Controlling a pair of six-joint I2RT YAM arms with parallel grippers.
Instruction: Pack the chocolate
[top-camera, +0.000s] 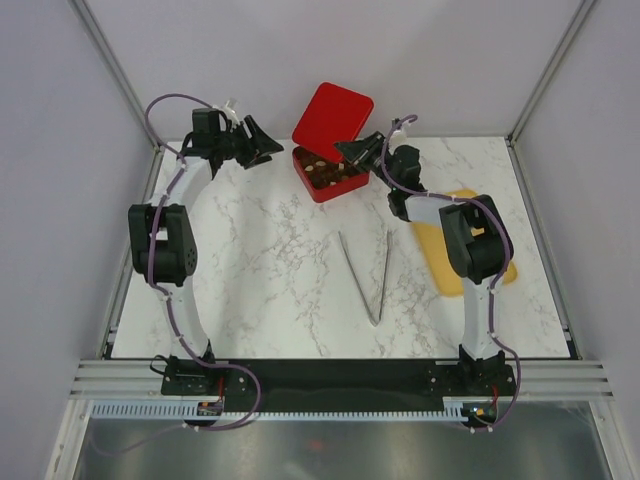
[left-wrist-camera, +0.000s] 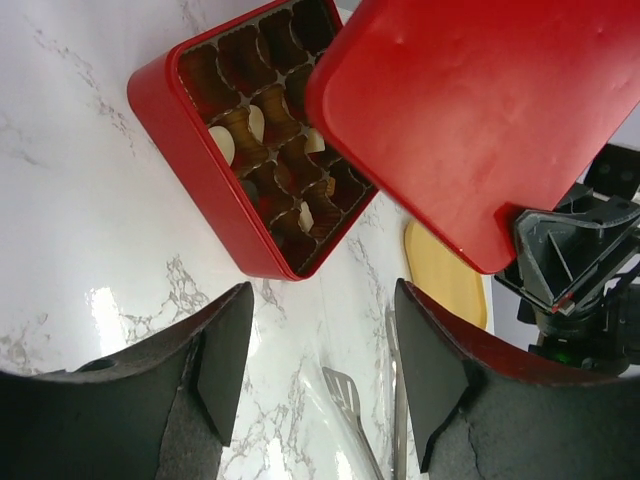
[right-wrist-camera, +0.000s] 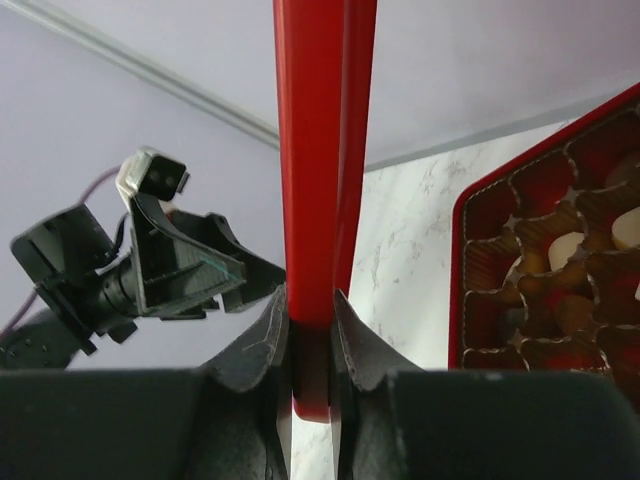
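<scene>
Pinching the flat red square lid (left-wrist-camera: 470, 120) by its edge in my right fingers (right-wrist-camera: 262, 345), I hold it tilted above the red gridded box (left-wrist-camera: 185, 160), where the small chocolate pieces (left-wrist-camera: 222, 145) lie. My left fingers (left-wrist-camera: 215, 360) stand wide, empty. Next, I think, it must come down squarely.

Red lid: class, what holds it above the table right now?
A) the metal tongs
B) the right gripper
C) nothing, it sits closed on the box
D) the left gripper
B: the right wrist view shows the right gripper pinching the edge of the red lid, while the left gripper stands open and empty.
</scene>
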